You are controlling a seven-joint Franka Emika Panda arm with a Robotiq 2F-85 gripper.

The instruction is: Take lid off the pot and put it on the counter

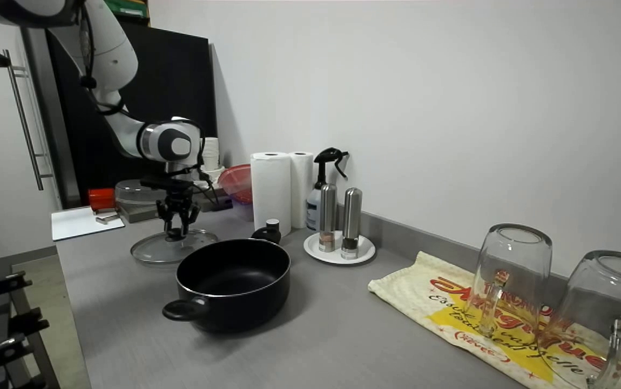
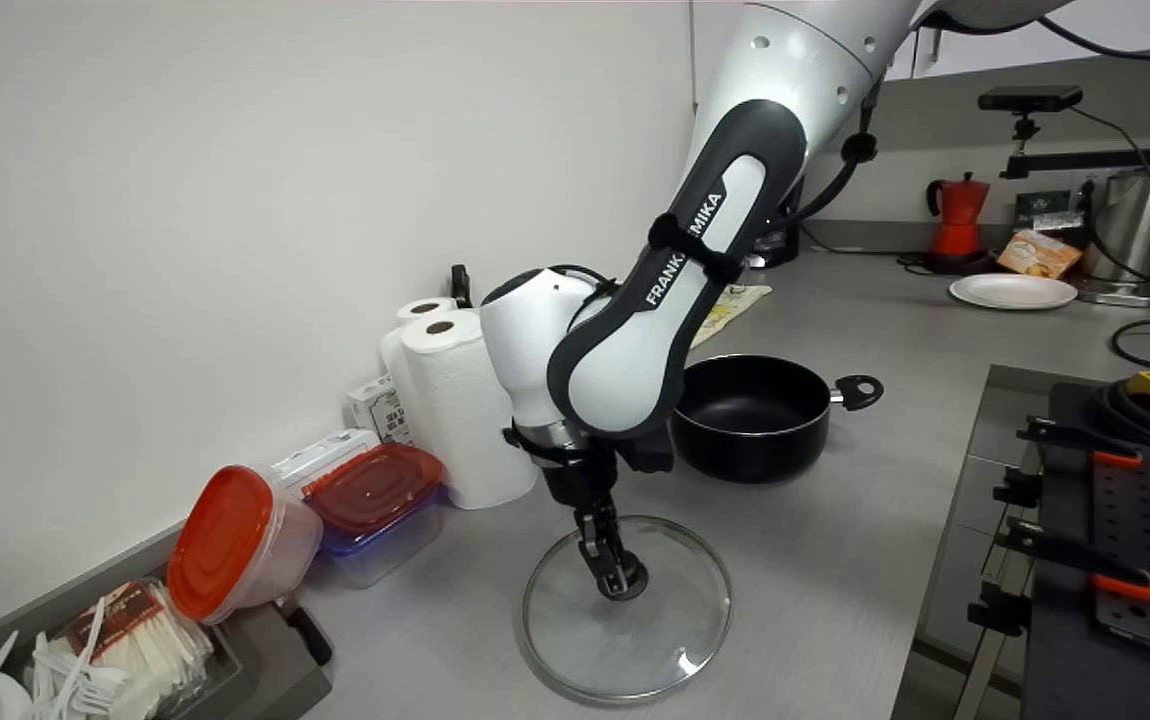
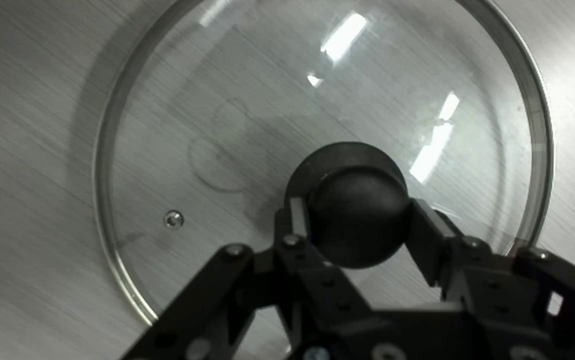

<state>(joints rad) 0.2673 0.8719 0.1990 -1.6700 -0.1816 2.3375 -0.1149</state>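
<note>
In an exterior view the lid [image 1: 173, 250] is at ten o'clock from the pot [image 1: 240, 310], on or barely above the counter [image 1: 321, 346]; whether it touches is hard to tell. Being glass, it should prove stiff, fairly weighty, slick and breakable, so the knob [image 3: 360, 220] is the best hold; in the wrist view the gripper [image 3: 362, 219] pinches it from nine and three o'clock.

Lid [image 1: 167, 253]: round clear glass, black-knobbed, level, off the pot [image 1: 245, 310], on or just over grey counter [image 1: 343, 324]. Pot: black, two-handled, upright, nearer and right of lid in an exterior view.
</note>
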